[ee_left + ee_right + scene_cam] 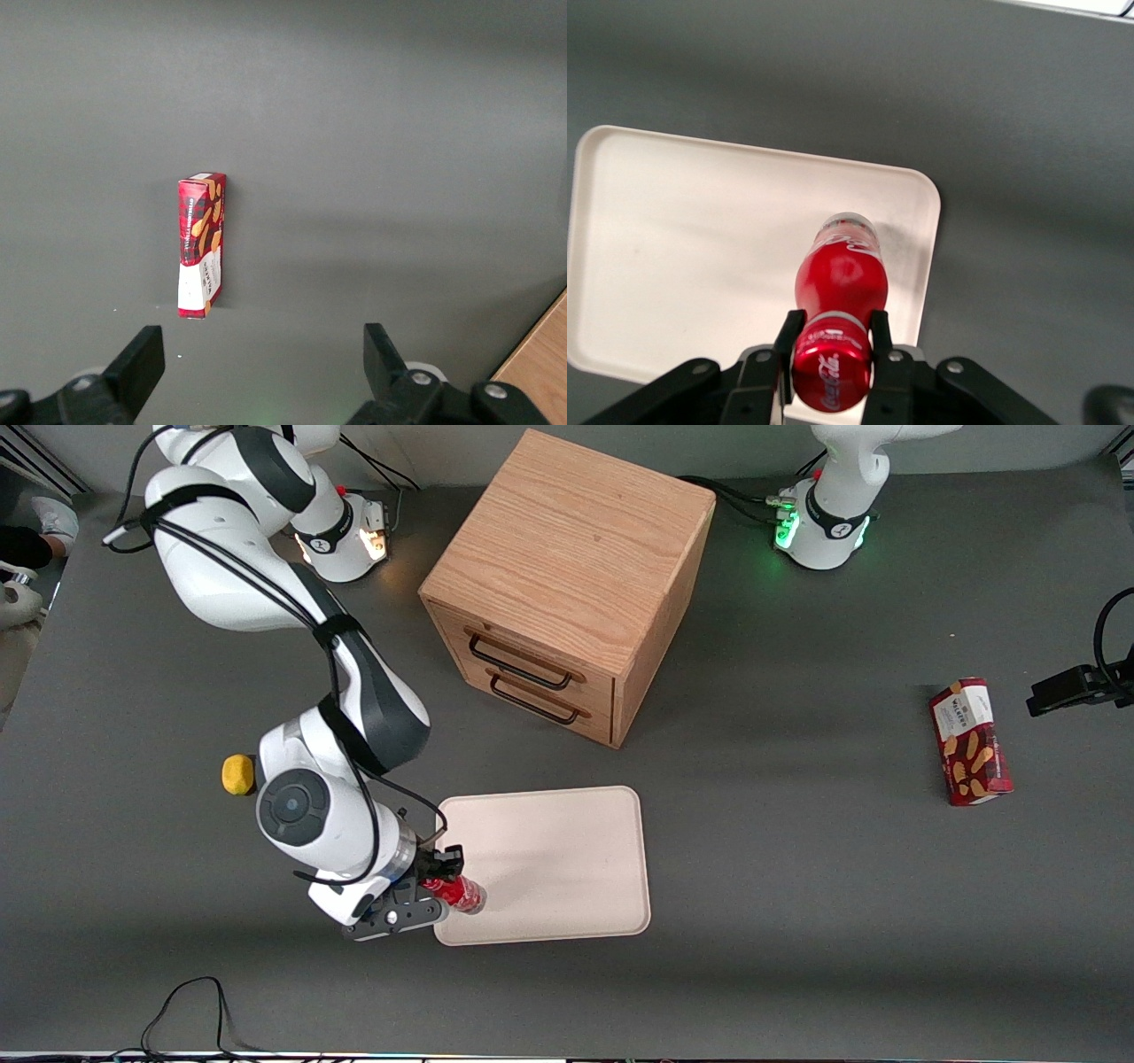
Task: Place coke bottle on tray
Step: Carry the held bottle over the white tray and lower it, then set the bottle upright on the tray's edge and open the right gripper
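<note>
I see the gripper [833, 341] pinching the coke bottle [840, 292] near its cap, above the tray [567, 850] by its edge; silvery base points down at the tray. A wooden drawer cabinet [567, 584] stands well apart.

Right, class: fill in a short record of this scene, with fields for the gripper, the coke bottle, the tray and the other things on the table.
gripper: shut on the coke bottle, over the tray's corner nearest the working arm
coke bottle: held near its cap, above the tray
tray: flat on the table, in front of the drawer cabinet, nothing resting on it
drawer cabinet: wooden, both drawers closed
biscuit box: toward the parked arm's end
yellow object: beside the working arm
</note>
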You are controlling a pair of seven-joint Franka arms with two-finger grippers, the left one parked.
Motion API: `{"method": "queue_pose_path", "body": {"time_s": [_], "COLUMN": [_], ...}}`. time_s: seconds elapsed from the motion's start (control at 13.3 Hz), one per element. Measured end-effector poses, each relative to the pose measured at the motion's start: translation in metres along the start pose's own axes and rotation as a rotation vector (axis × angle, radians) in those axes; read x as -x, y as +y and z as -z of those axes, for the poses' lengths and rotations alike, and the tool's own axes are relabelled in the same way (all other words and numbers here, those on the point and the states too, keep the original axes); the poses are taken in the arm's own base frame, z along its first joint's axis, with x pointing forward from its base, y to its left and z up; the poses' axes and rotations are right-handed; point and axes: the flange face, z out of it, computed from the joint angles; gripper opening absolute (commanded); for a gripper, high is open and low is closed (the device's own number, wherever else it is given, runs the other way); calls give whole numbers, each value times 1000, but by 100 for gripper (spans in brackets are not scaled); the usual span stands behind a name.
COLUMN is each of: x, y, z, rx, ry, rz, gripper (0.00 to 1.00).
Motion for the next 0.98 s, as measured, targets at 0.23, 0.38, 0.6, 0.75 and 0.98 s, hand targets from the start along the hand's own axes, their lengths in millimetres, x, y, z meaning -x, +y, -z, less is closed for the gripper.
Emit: {"method": "queue_pose_path", "body": {"time_s": [0.23, 0.38, 0.6, 0.75, 0.98], "x": [1, 1, 0, 0, -1], "y": [-1, -1, -2, -3, -5], "z": [-13, -15, -21, -25, -26], "rx": [19, 17, 13, 17, 16], "ry": [-7, -4, 5, 6, 26], "rz": [9, -5, -15, -29, -29], "gripper": [0, 7, 100, 100, 100]}}
